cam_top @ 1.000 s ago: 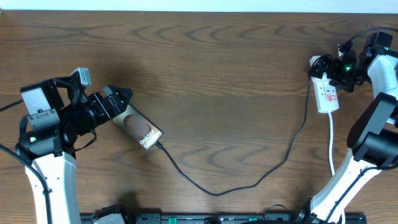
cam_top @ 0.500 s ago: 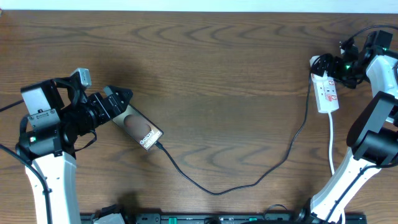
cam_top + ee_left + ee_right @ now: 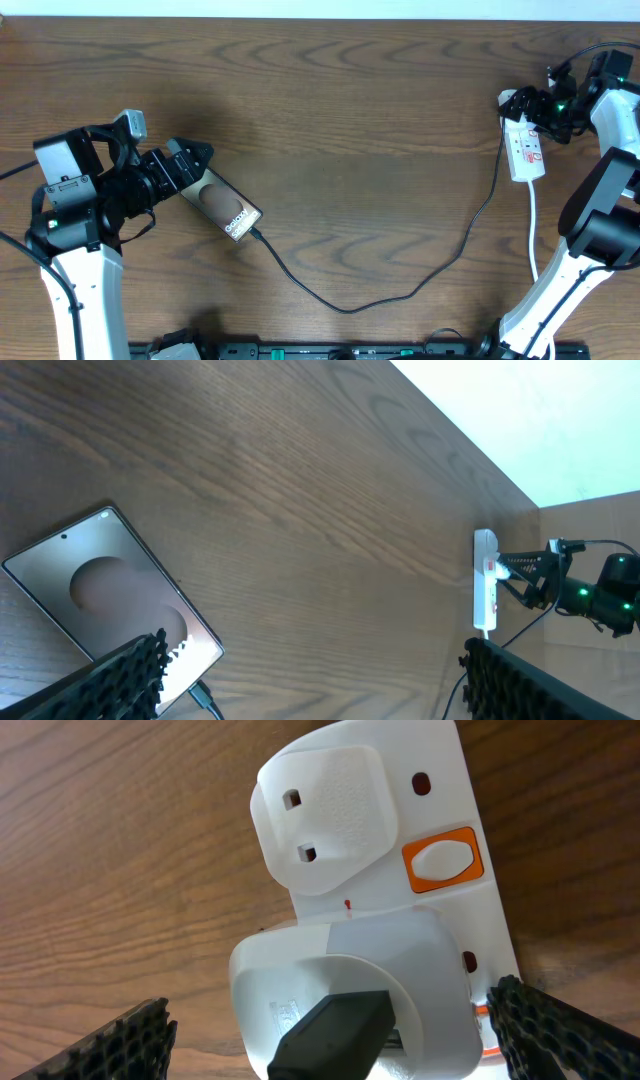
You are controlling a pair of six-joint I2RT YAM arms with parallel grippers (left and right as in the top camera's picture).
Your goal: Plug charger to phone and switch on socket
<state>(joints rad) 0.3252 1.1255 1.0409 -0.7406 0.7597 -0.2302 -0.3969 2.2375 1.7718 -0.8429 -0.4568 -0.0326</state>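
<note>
Two tools gape empty: left tool [image 3: 193,168] by phone [image 3: 222,205], right tool [image 3: 530,108] over white adapter [image 3: 340,970] on socket [image 3: 528,155].

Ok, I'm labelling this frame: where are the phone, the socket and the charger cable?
phone [image 3: 224,206]: overhead view, middle of screen.
socket [image 3: 526,152]: overhead view, white top face.
charger cable [image 3: 347,311]: overhead view, lowest bend.
</note>
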